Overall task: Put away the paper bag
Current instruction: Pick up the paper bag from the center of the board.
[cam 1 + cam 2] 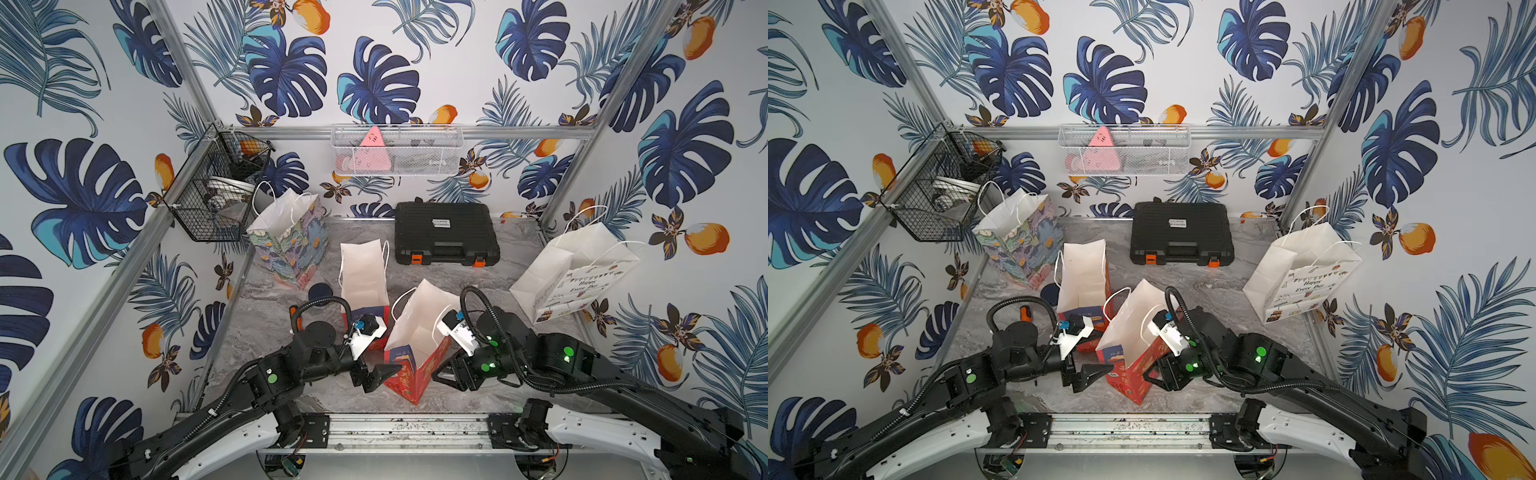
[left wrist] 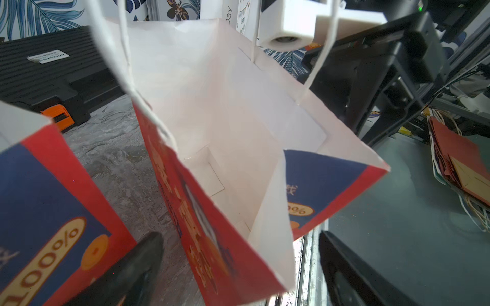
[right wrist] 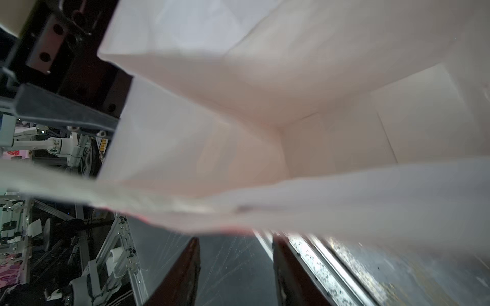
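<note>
A paper bag [image 1: 415, 332] [image 1: 1129, 332], red and blue outside and white inside, stands open and tilted at the front middle of the table. My left gripper [image 1: 379, 377] [image 1: 1092, 376] is at its left side. It is open wide in the left wrist view [image 2: 238, 278], and the bag's near corner [image 2: 252, 265] lies between the fingers. My right gripper [image 1: 444, 376] [image 1: 1152, 376] is at the bag's right side. In the right wrist view it [image 3: 235, 238] is open with an empty gap, just under the bag's white rim [image 3: 291, 209].
A second red-and-blue bag [image 1: 363, 282] stands just behind the left arm. A floral bag [image 1: 286, 237] is at the back left and a white printed bag [image 1: 573, 274] at the right. A black case [image 1: 446, 232], a black wire basket [image 1: 216, 199] and a white mesh basket [image 1: 397, 151] line the back.
</note>
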Robot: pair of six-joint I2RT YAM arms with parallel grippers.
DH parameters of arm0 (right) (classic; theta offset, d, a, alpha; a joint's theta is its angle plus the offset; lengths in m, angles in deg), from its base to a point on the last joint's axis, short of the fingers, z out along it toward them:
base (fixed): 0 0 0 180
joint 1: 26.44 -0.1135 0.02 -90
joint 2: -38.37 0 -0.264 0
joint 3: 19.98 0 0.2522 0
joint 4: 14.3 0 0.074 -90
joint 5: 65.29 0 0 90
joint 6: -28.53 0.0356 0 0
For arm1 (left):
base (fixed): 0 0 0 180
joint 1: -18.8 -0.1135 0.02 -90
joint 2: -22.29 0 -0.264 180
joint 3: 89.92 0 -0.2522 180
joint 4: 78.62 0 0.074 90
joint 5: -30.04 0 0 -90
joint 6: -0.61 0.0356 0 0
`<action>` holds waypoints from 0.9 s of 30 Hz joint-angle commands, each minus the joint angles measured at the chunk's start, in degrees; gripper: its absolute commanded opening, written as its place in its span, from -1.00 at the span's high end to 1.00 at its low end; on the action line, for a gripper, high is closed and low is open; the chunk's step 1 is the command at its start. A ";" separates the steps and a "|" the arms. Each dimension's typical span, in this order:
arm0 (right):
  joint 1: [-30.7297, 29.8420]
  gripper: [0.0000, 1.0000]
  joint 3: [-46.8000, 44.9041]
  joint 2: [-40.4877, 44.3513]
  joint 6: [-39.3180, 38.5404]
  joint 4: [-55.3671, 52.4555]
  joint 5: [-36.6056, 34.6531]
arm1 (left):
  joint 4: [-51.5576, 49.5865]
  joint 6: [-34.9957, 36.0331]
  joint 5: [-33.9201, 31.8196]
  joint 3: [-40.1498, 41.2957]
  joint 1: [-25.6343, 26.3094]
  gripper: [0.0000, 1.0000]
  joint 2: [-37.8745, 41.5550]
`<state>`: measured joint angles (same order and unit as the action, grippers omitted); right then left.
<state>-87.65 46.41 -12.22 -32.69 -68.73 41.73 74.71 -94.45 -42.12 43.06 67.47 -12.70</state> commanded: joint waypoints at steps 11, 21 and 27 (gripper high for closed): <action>-3.96 0.09 -5.15 -2.32 5.09 22.33 -14.17 | 2.22 -3.14 -8.09 3.44 6.36 -0.98 3.94; -5.22 0.10 -5.77 -4.18 5.22 23.70 -17.44 | 10.58 2.27 -30.57 2.09 24.63 -0.80 -5.91; -5.32 0.12 -6.74 -2.94 5.40 22.56 -20.40 | 15.44 3.04 -36.71 3.61 27.70 -0.42 -6.37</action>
<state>-92.87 39.94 -15.47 -27.82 -47.64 23.85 84.79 -92.49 -73.37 46.30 94.66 -18.92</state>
